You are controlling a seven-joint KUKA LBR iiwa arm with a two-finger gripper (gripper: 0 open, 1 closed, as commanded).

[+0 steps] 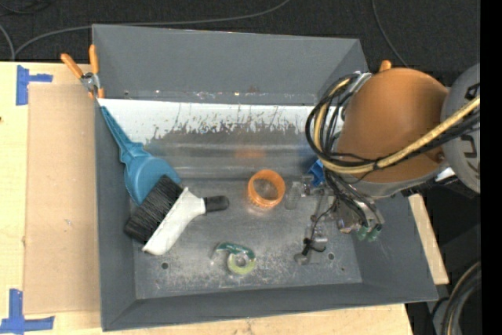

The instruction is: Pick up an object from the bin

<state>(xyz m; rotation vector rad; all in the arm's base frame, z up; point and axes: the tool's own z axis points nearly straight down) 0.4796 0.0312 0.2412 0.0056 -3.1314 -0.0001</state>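
One grey metal bin holds five loose things. Far left of the tool: one blue plastic scoop with a long handle and one black-bristled brush with a white body. Nearer on its left: one orange ring and one small pale-green ring. Just behind it: one small blue piece, partly hidden.

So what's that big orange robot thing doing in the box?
It is a robot arm reaching into the grey bin from the right to pick something up. Its gripper is down near the bin floor on the right side. The closest things are an orange ring and a small green-and-white ring. A black-and-white brush and a blue scoop lie on the left.
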